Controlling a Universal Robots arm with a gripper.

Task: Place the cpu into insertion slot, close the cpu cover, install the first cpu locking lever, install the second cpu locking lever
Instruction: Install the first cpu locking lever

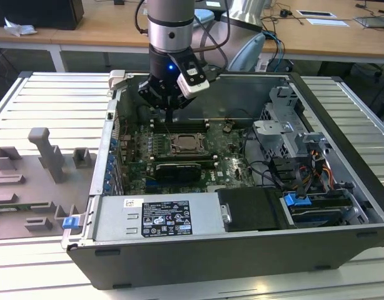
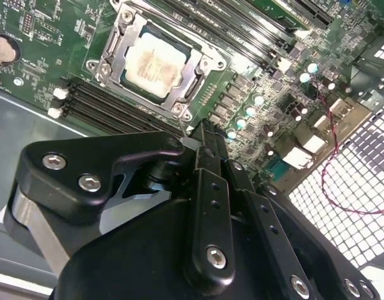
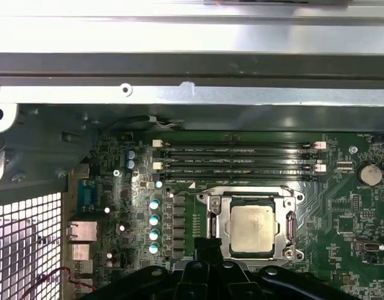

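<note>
While the case (image 1: pixel 342 206) lies open on the counter (image 1: pixel 48 100), the cpu (image 2: pixel 156 60) sits in the slot (image 3: pixel 218 232) on the green board (image 3: pixel 342 219), with the cover (image 2: pixel 111 57) down around it. Just beside the socket hang the fingers (image 2: pixel 207 139), pressed together and grasping nothing. Memory slots (image 3: pixel 239 159) run alongside.

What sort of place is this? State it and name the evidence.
Probably a robotics lab or test workshop: an open PC case on a slatted metal bench, grey fixtures beside it, and office desks with cables behind.
</note>
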